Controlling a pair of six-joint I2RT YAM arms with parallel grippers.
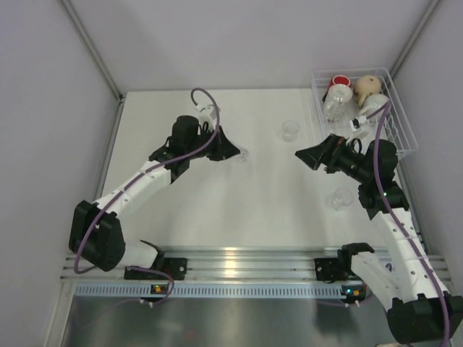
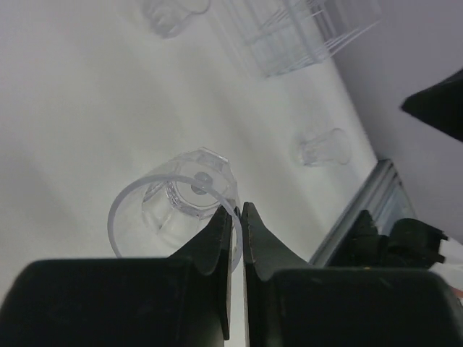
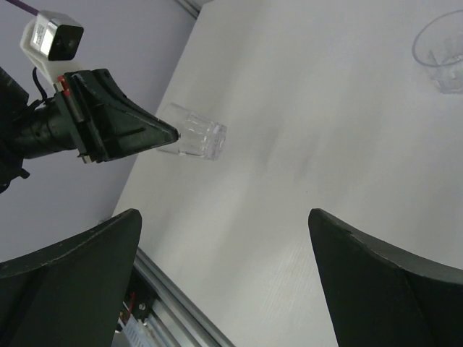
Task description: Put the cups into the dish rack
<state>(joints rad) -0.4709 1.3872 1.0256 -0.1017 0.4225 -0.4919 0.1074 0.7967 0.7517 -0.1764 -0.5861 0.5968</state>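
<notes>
My left gripper (image 1: 230,150) is shut on the rim of a clear glass tumbler (image 1: 243,154), one finger inside and one outside. In the left wrist view (image 2: 237,211) the tumbler (image 2: 177,206) is tipped on its side. The right wrist view also shows this gripper (image 3: 163,134) and the tumbler (image 3: 197,137). My right gripper (image 1: 304,155) is open and empty over the table's middle (image 3: 224,217). The white wire dish rack (image 1: 402,130) at the back right holds a red cup (image 1: 340,82), a beige mug (image 1: 367,87), a white mug (image 1: 372,106) and a clear glass (image 1: 334,105).
Two more clear tumblers stand on the table: one at the back centre (image 1: 290,130) (image 2: 172,13) (image 3: 441,50), one beside my right forearm (image 1: 341,197) (image 2: 322,147). The rack's corner (image 2: 304,40) shows in the left wrist view. A metal rail (image 1: 239,260) runs along the near edge.
</notes>
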